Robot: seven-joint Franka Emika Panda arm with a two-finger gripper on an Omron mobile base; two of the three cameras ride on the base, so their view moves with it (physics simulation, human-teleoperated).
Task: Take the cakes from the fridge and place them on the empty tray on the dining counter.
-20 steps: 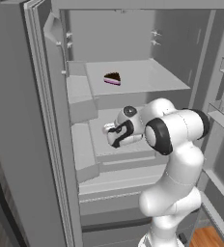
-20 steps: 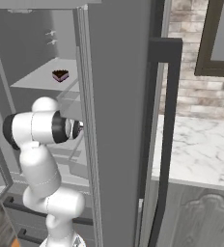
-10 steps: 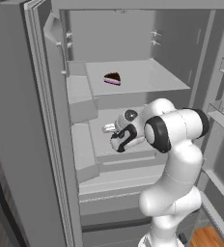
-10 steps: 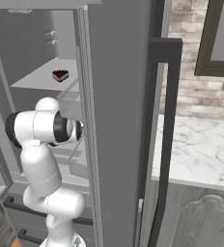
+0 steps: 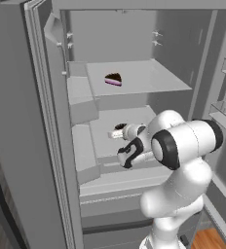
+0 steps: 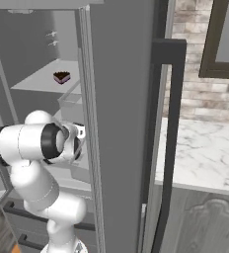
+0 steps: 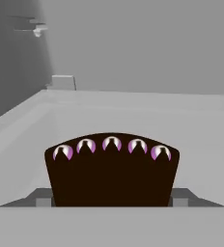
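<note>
Here, the claw (image 5: pixel 118 131) stands closed on a cake (image 7: pixel 112 169) in the fridge (image 5: pixel 32 121); another cake (image 5: pixel 113 79) sits above it.

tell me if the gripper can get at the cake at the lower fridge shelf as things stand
Yes, it already has it. In the hand view the cake is held right ahead, with a fingertip showing on each side of it, so the gripper looks closed on it. Nothing lies between them.
</note>
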